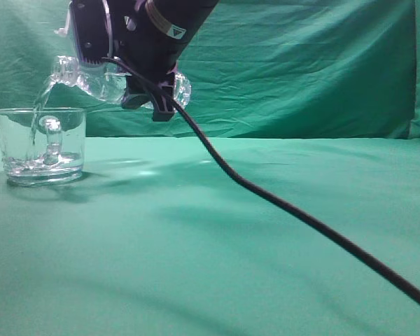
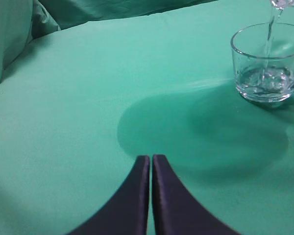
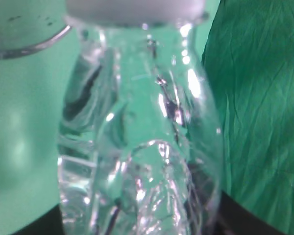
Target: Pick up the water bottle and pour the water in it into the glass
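My right gripper [image 1: 143,87] is shut on the clear water bottle [image 1: 101,82] and holds it tipped on its side, neck pointing left, above the glass [image 1: 40,145]. A thin stream of water [image 1: 38,112] falls from the neck into the glass, where a shallow pool has gathered. The glass, a short clear mug with a looped handle, stands on the green cloth at the far left. In the right wrist view the bottle [image 3: 137,147] fills the frame, with the glass rim [image 3: 34,46] beyond. In the left wrist view my left gripper [image 2: 151,159] is shut and empty, well short of the glass [image 2: 267,63].
A green cloth [image 1: 231,231] covers the table and hangs as a backdrop behind it. A black cable [image 1: 301,217] runs from the right arm down across the table to the lower right corner.
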Motion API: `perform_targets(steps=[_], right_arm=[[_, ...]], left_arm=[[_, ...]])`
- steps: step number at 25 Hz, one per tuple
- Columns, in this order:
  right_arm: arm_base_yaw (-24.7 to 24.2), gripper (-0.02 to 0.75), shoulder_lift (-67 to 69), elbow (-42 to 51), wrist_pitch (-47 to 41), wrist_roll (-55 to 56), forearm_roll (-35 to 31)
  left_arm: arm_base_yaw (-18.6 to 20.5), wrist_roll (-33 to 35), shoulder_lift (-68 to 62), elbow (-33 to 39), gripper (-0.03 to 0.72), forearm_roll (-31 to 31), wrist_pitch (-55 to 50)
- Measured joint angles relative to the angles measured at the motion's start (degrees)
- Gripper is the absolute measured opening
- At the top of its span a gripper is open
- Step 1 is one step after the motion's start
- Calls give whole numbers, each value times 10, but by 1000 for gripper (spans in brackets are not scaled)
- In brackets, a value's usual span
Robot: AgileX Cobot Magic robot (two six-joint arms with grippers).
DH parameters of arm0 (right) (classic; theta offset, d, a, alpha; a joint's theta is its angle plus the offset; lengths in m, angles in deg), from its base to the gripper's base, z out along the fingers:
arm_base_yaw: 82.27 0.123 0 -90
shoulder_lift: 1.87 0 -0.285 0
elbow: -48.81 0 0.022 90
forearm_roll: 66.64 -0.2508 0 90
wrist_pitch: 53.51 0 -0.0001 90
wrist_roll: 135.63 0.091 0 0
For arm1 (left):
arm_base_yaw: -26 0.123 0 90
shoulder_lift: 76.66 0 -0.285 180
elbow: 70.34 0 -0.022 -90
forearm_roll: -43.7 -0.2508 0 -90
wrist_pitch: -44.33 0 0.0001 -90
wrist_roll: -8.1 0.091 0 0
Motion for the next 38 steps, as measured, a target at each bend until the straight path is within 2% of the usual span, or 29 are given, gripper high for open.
perform_targets(steps=[6, 17, 21, 22, 26, 31, 38], right_arm=[[0, 340, 0, 0, 0, 71, -1], [0, 340, 0, 0, 24, 293, -1], [0, 340, -9, 0, 15, 461, -2], [0, 340, -28, 0, 10, 551, -3], [0, 340, -74, 0, 8, 680, -5], [0, 340, -141, 28, 8, 738, -5], [0, 340, -261, 156, -15, 759, -6]], left_arm=[[0, 0, 0, 0, 0, 0, 0], [0, 0, 0, 0, 0, 0, 0], [0, 0, 0, 0, 0, 0, 0], [0, 0, 0, 0, 0, 0, 0], [0, 0, 0, 0, 0, 0, 0], [0, 0, 0, 0, 0, 0, 0], [0, 0, 0, 0, 0, 0, 0]])
